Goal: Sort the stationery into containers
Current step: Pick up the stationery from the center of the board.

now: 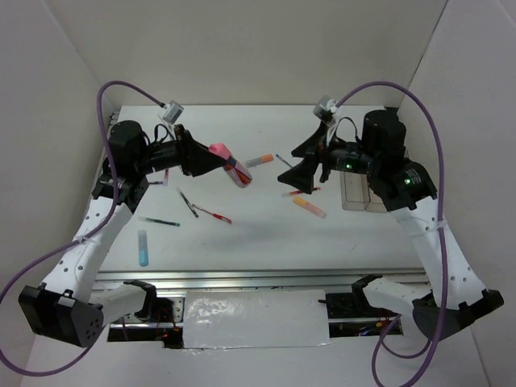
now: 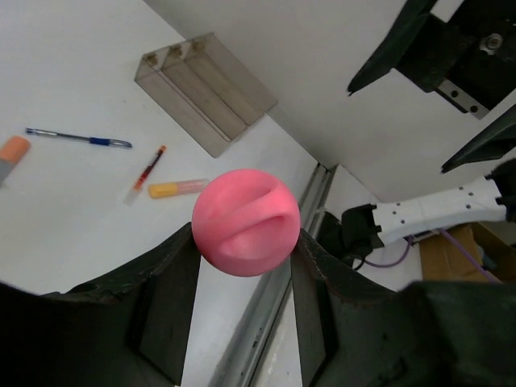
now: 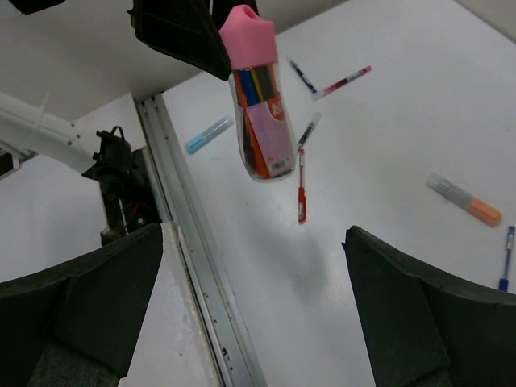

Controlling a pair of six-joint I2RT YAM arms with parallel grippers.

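My left gripper [image 1: 216, 160] is shut on the pink-capped tube [image 1: 232, 167] and holds it tilted in the air above the table's middle. In the left wrist view the pink cap [image 2: 246, 222] sits between the fingers [image 2: 173, 266]. In the right wrist view the tube [image 3: 261, 109] hangs cap-up and shows coloured pens inside. My right gripper [image 1: 295, 179] is open and empty, facing the tube from the right, its jaws wide apart [image 3: 258, 322]. The three joined clear containers [image 2: 205, 93] stand at the table's right, half hidden by the right arm in the top view [image 1: 361, 193].
Loose on the table: an orange marker [image 1: 260, 160], a dark pen [image 1: 284, 160], a red pen [image 1: 302, 192], a yellow-pink marker [image 1: 310, 207], a red pen [image 1: 211, 213], a dark pen [image 1: 187, 201], a green pen [image 1: 160, 220], a light-blue marker [image 1: 143, 247].
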